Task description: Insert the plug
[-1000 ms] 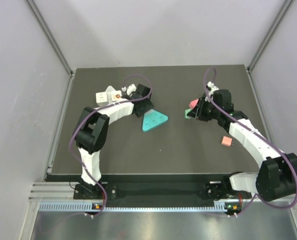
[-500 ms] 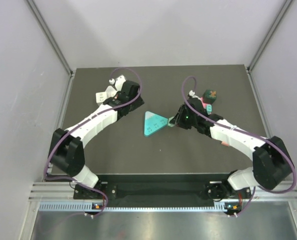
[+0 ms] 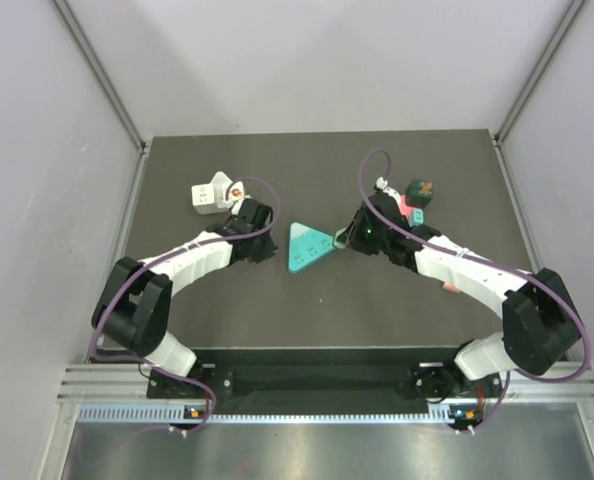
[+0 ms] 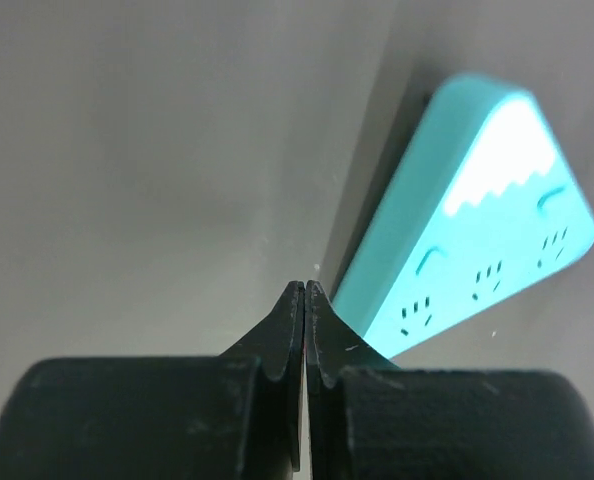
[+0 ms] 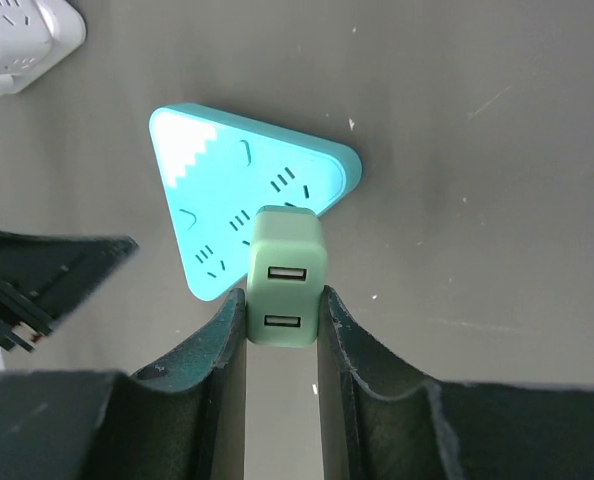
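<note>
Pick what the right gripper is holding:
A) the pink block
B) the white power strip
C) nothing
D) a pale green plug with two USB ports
D: in the right wrist view the right gripper is clamped on both sides of the green plug, which shows two USB ports and sits right by the teal triangular power strip.

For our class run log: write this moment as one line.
right tool: shut on green plug, at corner of teal power strip | left tool: shut, empty, beside strip
</note>
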